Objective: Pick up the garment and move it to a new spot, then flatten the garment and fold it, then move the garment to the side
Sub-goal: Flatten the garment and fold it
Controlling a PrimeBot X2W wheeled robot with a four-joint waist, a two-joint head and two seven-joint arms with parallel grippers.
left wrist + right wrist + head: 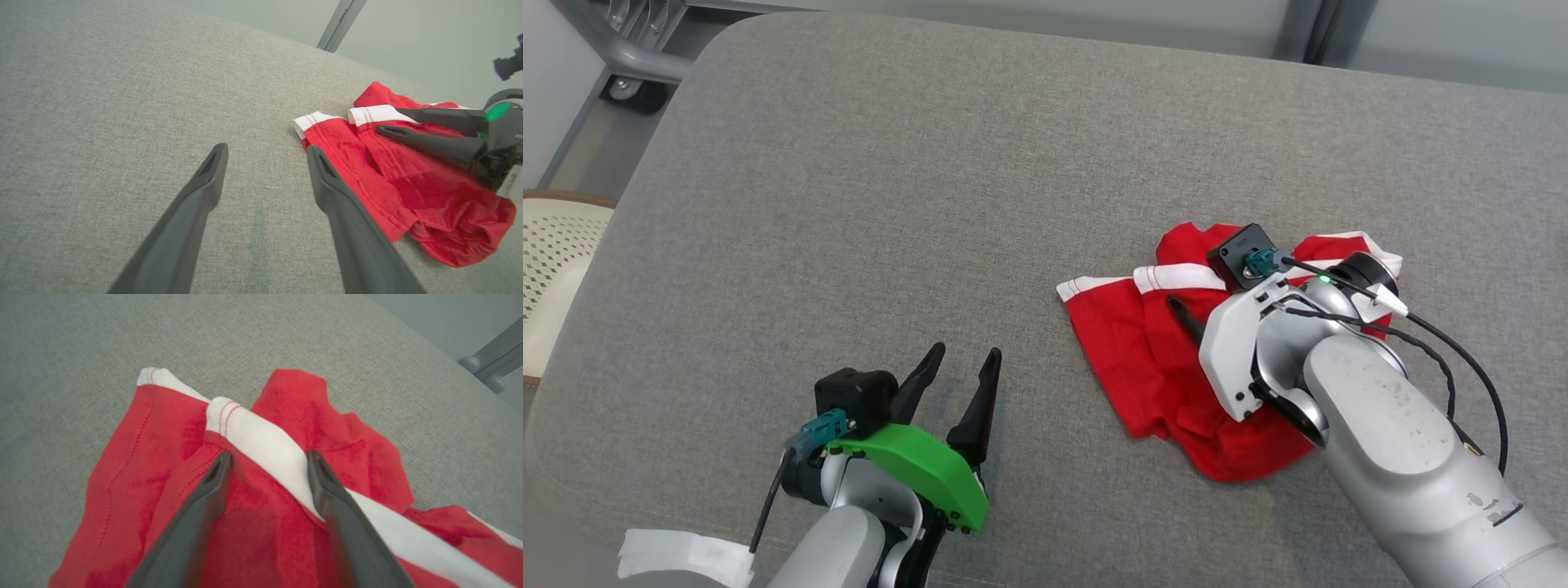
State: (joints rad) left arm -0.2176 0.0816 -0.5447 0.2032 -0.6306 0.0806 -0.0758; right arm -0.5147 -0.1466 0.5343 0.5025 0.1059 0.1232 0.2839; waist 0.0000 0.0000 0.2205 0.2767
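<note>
Your right gripper point(269, 455) stands spread wide with nothing pinched, its fingers point(196, 506) pointing down at the garment point(143, 437). One tip sits over red cloth and the other over the white band point(253, 437), with a fold of that band between them. You cannot tell from these views whether the tips touch the cloth. The garment is red with white edging, crumpled in a loose heap on the grey cushion point(890, 163), at the right of the head view. The right forearm point(1380, 408) covers part of it. Your left gripper point(966, 351) is spread wide too and empty, low over bare cushion left of the garment and apart from it. Off the cushion's left end you see a cream woven seat point(556, 245) and a grey frame point(621, 49) on a caster point(629, 90).
</note>
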